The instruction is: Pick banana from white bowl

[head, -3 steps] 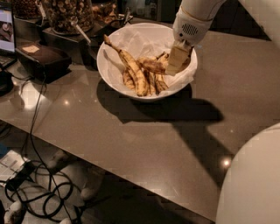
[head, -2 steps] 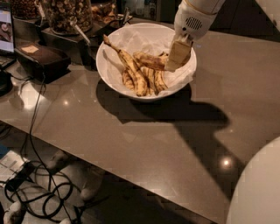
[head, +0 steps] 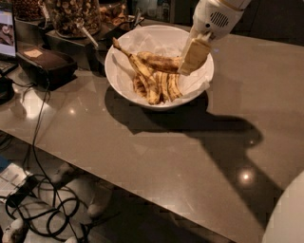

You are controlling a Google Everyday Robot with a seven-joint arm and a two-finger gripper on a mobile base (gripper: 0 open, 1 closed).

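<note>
The white bowl (head: 124,88) with a crinkled paper liner (head: 159,39) stands at the back of the grey counter. My gripper (head: 192,60) reaches down into its right side from the white arm above. It is shut on the right end of the plump, brown-mottled banana (head: 159,62), which lies about level, just above the other fruit. A longer banana with a thin stem (head: 137,72) and slimmer bananas (head: 167,87) lie lower in the bowl.
A black box (head: 45,64) and a jar of nuts (head: 71,14) stand left of the bowl, with a screen (head: 6,28) at the far left. Cables (head: 42,209) lie on the floor below the counter's front edge. My white body (head: 289,213) fills the bottom right corner.
The gripper has risen slightly inside the bowl, and the plump banana has come up with it, off the other bananas.
</note>
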